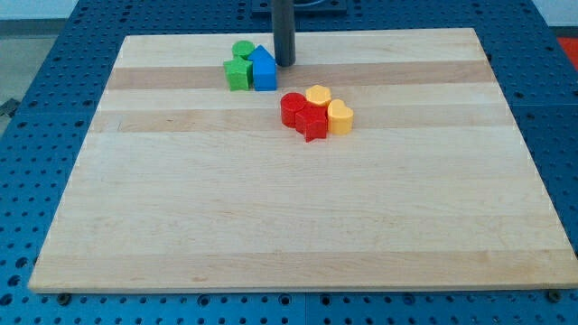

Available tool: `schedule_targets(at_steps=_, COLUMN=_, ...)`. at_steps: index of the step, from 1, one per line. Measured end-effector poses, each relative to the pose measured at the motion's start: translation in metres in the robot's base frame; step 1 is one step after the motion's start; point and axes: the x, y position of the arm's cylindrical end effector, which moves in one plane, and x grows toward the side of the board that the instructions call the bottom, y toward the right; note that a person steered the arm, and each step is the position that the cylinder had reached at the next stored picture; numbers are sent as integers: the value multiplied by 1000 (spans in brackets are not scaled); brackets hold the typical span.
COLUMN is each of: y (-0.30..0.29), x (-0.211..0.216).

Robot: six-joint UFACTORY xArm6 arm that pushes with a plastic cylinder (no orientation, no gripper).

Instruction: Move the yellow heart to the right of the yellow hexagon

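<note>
- While my tip [284,63] sits just right of the blue block [264,69], no hand shows on the rod, so its state can't be told.
- Yellow heart [340,117] touches yellow hexagon [318,95], at its lower right, mid desk [289,226].

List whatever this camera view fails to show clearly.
- Green blocks: two packed together, left of the blue block; shapes unclear.
- Red blocks: pressed together, outlines merge.
- Yellow heart and yellow hexagon: touching or apart, cannot tell.
- Dark rod: cut off by the view's top; my tip shows beside the blue block.
</note>
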Motion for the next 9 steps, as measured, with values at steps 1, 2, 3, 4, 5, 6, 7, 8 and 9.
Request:
schedule_targets(at_steps=1, y=34, x=0)
schedule_targets(at_steps=2, y=77, x=1)
schedule_targets(at_steps=3, y=85, x=21)
schedule_targets(at_steps=4, y=79, x=32)
schedule_targets(at_steps=5, y=59, x=44)
schedule_targets(at_steps=6, y=30, x=51)
schedule_targets(at_steps=7, y=4, x=51)
schedule_targets(at_steps=8, y=3, x=56)
schedule_targets(at_steps=9, y=16, x=67)
